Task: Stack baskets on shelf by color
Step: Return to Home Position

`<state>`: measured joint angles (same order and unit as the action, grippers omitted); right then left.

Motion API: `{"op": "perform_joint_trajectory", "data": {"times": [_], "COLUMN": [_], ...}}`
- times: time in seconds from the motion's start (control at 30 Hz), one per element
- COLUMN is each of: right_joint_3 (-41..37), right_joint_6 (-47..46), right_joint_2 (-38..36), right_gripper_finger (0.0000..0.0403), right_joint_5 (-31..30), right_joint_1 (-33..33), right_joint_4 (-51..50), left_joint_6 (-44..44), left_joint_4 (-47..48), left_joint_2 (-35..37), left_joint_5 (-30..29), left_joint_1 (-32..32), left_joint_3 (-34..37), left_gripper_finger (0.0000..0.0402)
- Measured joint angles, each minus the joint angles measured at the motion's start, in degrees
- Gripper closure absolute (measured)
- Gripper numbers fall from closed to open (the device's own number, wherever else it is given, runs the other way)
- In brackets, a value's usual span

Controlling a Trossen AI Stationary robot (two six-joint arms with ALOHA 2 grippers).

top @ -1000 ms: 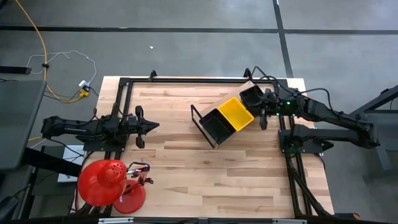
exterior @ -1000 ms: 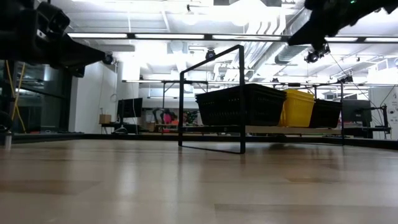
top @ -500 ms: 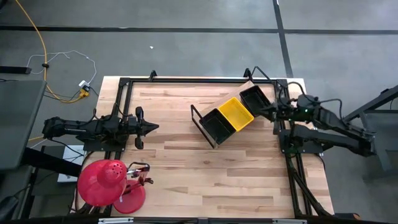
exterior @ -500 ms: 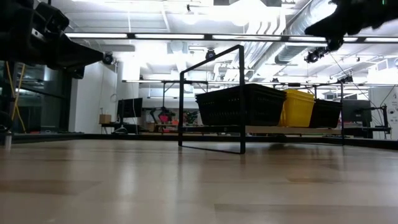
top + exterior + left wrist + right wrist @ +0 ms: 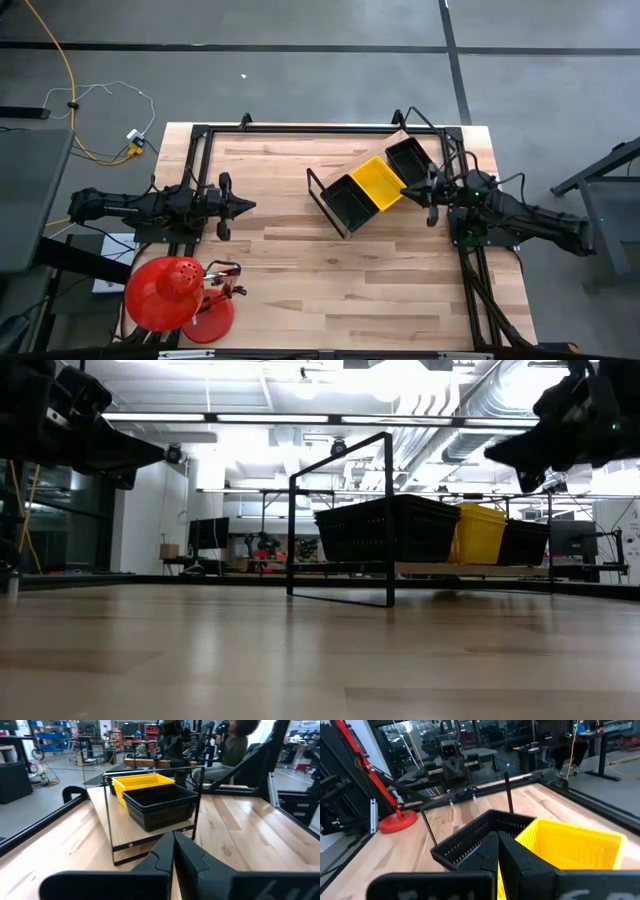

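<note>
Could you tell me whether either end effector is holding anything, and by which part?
Nothing is held: the left end effector and the right end effector are both shut and empty.

From above, light falls evenly on the table (image 5: 300,270). At table height, ceiling strip lights (image 5: 300,418) burn out to white glare, the left arm (image 5: 60,430) and right arm (image 5: 575,430) read as black silhouettes, and we see a pale sheen along the wood. The yellow basket (image 5: 570,845) is brightly lit in both wrist views.
</note>
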<state>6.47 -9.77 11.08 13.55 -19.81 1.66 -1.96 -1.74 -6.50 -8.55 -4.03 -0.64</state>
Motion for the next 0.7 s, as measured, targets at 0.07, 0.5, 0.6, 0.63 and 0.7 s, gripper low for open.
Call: {"op": "perform_joint_trajectory", "data": {"times": [0.07, 0.5, 0.6, 0.63, 0.7], "right_joint_3": [-1.61, -5.89, -5.89, -5.89, -5.92], "right_joint_6": [-0.65, 2.02, 2.32, 2.27, 1.91], "right_joint_2": [-0.05, 0.05, 0.05, 0.05, 0.05], "right_gripper_finger": [0.0403, 0.0403, 0.0403, 0.0403, 0.0403], "right_joint_5": [0.05, -0.04, -0.97, -0.99, -1.04], "right_joint_1": [0.0, 3.11, 4.97, 5.65, 7.32], "right_joint_4": [1.09, 3.69, 3.68, 3.59, 3.02], "left_joint_6": [0.39, 4.03, 4.09, 4.09, 4.09], "left_joint_4": [0.05, 0.22, 0.22, 0.22, 0.22], "left_joint_2": [0.02, -0.02, -0.02, -0.02, -0.02], "left_joint_5": [1.0, 1.89, 1.89, 1.89, 1.89], "left_joint_1": [0.0, 0.0, 0.0, 0.0, 0.0], "left_joint_3": [-0.02, -0.02, -0.02, -0.02, -0.02], "left_gripper_finger": [0.0401, 0.0401, 0.0401, 0.0401, 0.0401]}}
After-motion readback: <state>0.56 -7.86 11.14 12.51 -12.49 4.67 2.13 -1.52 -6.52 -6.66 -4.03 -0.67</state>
